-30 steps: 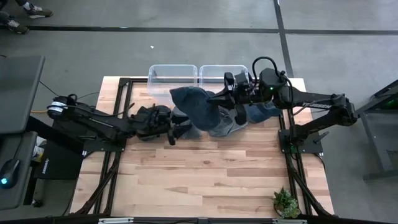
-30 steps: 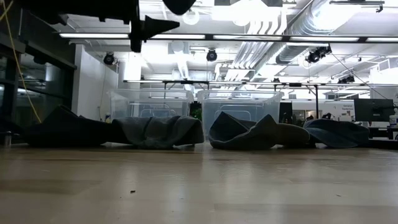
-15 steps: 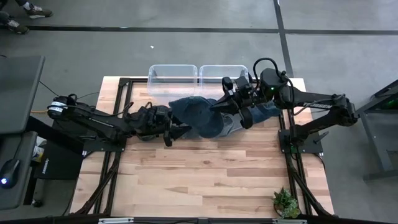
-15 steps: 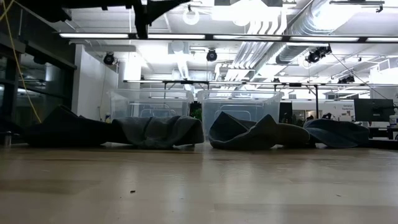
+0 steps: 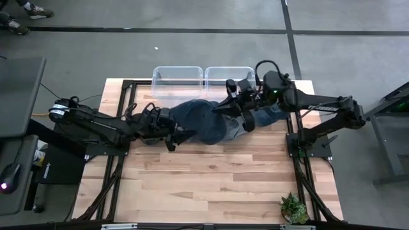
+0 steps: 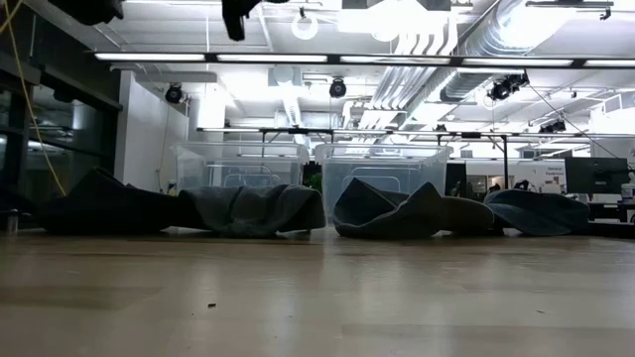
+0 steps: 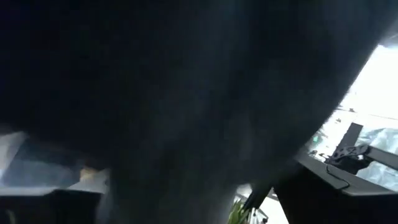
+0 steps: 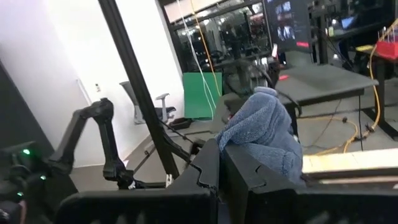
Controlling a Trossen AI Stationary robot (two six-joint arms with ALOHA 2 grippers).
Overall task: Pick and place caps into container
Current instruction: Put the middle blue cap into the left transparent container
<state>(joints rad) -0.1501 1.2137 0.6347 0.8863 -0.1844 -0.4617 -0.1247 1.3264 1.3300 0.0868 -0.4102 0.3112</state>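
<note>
A: Item one? The surface (image 5: 211, 179) was pale wood planking in a black frame.

B: Resting on it? Two clear containers (image 5: 202, 78) stood side by side at the far edge, denim caps (image 6: 238, 211) were heaped before them, and a small green plant (image 5: 294, 208) sat at the near right corner.

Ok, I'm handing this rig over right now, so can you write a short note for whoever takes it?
Right gripper: shut on a blue cap, held up above the table's far middle.
Left gripper: raised beside that same cap; its camera is filled by dark fabric.
Caps: more of them lie in a row on the table, in front of the containers.
Containers: two clear bins at the far edge; no cap can be seen inside either.
Done: one cap lifted.
Left: probably carry it over a bin, release, then fetch the others.
</note>
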